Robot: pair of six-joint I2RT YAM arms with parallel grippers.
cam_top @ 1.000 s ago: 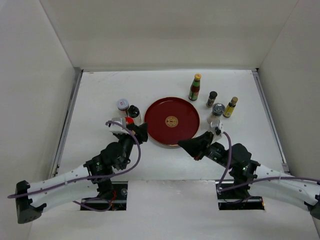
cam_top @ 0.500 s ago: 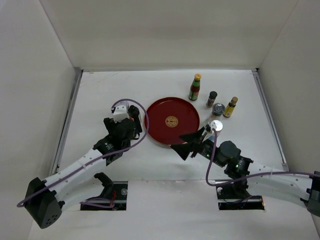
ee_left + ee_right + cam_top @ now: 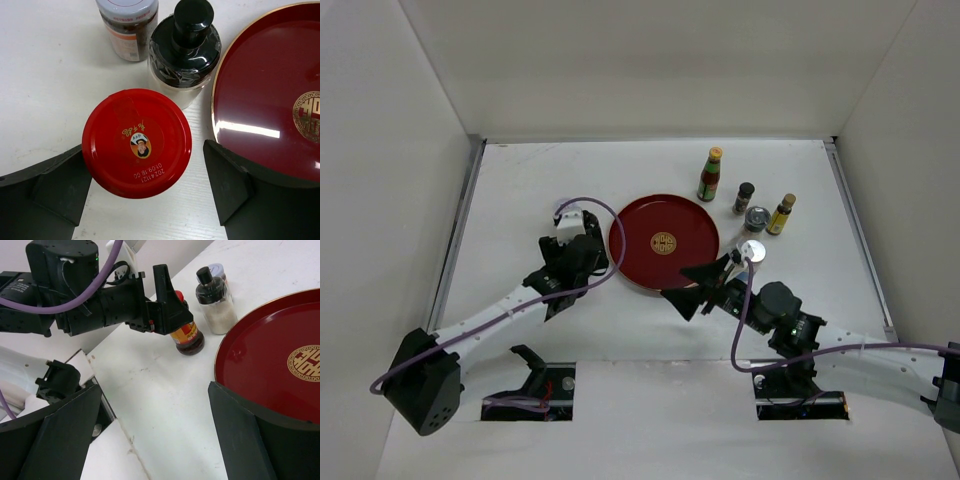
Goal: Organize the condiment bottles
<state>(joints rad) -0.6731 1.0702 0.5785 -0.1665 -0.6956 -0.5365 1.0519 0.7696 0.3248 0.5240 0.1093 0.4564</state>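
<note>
Just left of the red tray (image 3: 260, 75), a black-capped jar (image 3: 185, 47) and a white-lidded jar (image 3: 127, 22) crowd close behind the red-lidded jar (image 3: 136, 142). Your left gripper (image 3: 141, 150) points forward, tilted partly down, spread astride that lid, with a gap on the tray side. Your right gripper (image 3: 155, 389) hovers wide and empty over the tray's near rim. The other bottles (image 3: 756, 218) stand right of the tray.

— What's on the white surface (image 3: 520, 180)?
— A round red tray with a gold emblem (image 3: 640, 225), mid-surface. To its right stand a red-labelled bottle with a yellow cap (image 3: 709, 176), a small dark black-capped bottle (image 3: 744, 197), a silver-lidded jar (image 3: 756, 218) and a yellow tan-capped bottle (image 3: 780, 214).
— The hands?
— The left hand (image 3: 585, 257) is just beside the tray's left rim. The right hand (image 3: 692, 285), fingers spread, is at its near rim, a white-capped bottle (image 3: 752, 251) beside it.
</note>
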